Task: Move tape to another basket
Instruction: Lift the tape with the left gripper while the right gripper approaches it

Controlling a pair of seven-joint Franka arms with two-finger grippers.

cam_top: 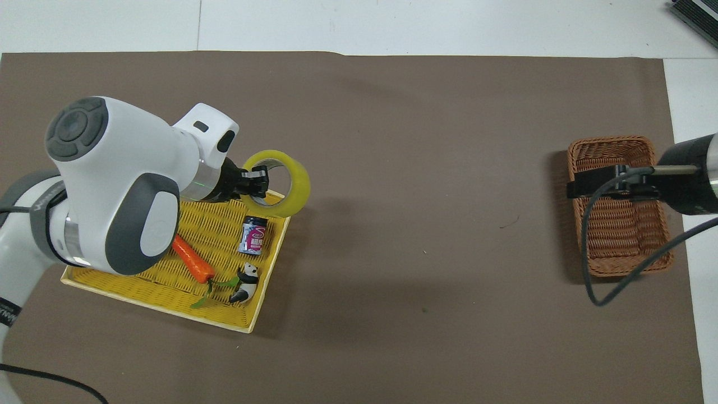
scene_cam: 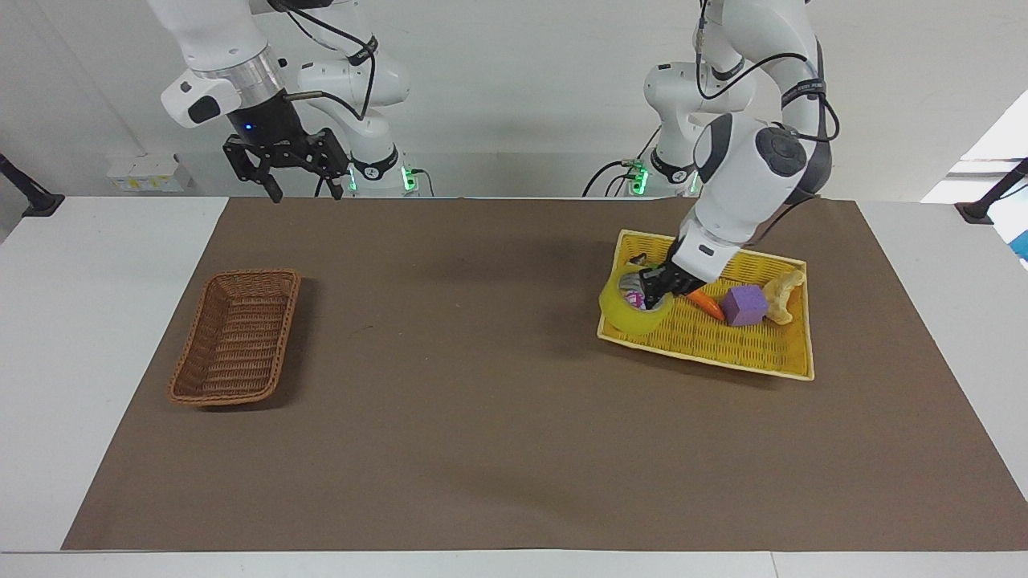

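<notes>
— Grippers' condition? Left gripper point(scene_cam: 660, 286) is clamped on the tape point(scene_cam: 631, 312), lifted over the yellow tray's point(scene_cam: 727, 347) rim, at the edge toward the table's middle.

— Noted. Right gripper point(scene_cam: 303, 181) is held spread, over the brown basket. Brown basket point(scene_cam: 235, 337) is seen at nine o'clock of the tray in the facing view, well apart. Purple cube point(scene_cam: 744, 305) lies in the tray.

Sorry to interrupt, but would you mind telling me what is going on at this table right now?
The left gripper is shut on the rim of a translucent yellow roll of packing tape and holds it in the air over the edge of the flat yellow woven tray. The small brown wicker basket, at the right arm's end of the table, holds nothing. The right gripper moves inward open, raised over the brown basket.
</notes>
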